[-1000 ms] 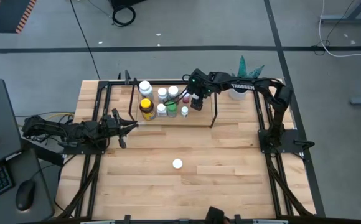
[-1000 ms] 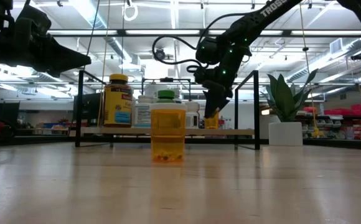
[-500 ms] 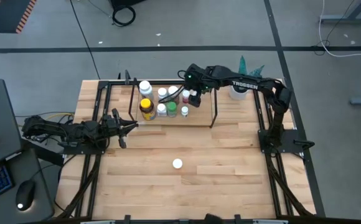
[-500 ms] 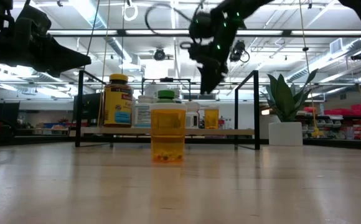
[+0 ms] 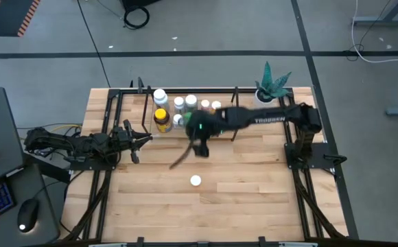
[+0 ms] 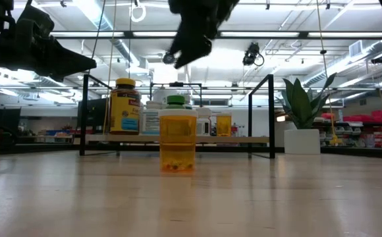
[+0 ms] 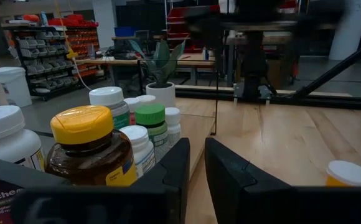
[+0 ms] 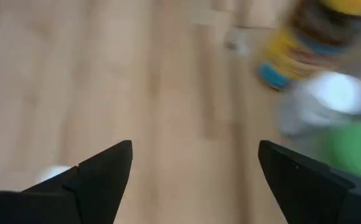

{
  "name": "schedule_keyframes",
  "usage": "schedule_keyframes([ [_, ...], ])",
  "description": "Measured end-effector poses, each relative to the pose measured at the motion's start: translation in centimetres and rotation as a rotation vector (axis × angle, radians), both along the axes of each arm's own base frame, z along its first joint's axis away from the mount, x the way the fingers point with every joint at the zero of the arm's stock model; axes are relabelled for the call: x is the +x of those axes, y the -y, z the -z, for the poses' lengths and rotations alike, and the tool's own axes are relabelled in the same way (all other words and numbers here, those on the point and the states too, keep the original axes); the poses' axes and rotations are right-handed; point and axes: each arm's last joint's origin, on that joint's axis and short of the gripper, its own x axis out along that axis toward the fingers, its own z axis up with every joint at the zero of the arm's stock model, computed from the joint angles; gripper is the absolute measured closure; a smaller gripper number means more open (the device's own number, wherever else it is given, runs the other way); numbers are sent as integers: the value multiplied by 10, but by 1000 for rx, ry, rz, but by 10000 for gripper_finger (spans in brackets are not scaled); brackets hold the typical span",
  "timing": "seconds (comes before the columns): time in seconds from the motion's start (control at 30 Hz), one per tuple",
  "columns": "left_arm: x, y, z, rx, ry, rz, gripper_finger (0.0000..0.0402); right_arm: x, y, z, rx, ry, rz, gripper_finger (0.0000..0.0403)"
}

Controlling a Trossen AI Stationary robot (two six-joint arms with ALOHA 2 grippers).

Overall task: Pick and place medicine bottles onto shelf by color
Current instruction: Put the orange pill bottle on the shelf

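One orange pill bottle with a white cap [image 5: 195, 180] stands alone on its base on the table; it also shows in the low view [image 6: 177, 141]. The shelf [image 5: 171, 132] at the far side carries several bottles, among them the amber one with a yellow cap [image 5: 160, 118] and a small orange one [image 6: 223, 124]. My right gripper [image 5: 189, 156] hangs open and empty above the table, between the shelf and the lone bottle; its fingers are spread wide in the right wrist view [image 8: 193, 162]. My left gripper [image 5: 143, 140] waits at the table's left, fingers nearly together [image 7: 196, 168], pointing at the shelf.
A white pot with a green plant [image 5: 271, 86] stands at the far right corner, right of the shelf. Black frame rails [image 5: 110, 123] run along the table's left and right sides. Bare wood lies around the lone bottle and toward the near edge.
My right gripper has let go of the small orange bottle, which stands on the shelf's right end. The gripper has risen clear of the shelf, then swung fast toward the table's near and left side, over the open table toward the lone bottle.
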Motion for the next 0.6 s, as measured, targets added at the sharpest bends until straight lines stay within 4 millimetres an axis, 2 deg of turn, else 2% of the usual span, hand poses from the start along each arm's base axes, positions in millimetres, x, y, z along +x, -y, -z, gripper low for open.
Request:
schedule_keyframes([
  [0.17, 0, 0, 0, 0, 0, 0, 339, 6, -53, 22, 64, 31, -48, 47],
  [0.33, 0, 0, 0, 0, 0, 0, 340, 16, -97, 59, 47, -52, -103, 47],
  [0.47, 0, 0, 0, 0, 0, 0, 345, 23, -116, 77, 19, -123, -142, 47],
  [0.6, 0, 0, 0, 0, 0, 0, 345, 29, -121, 84, -17, -149, -152, 47],
])
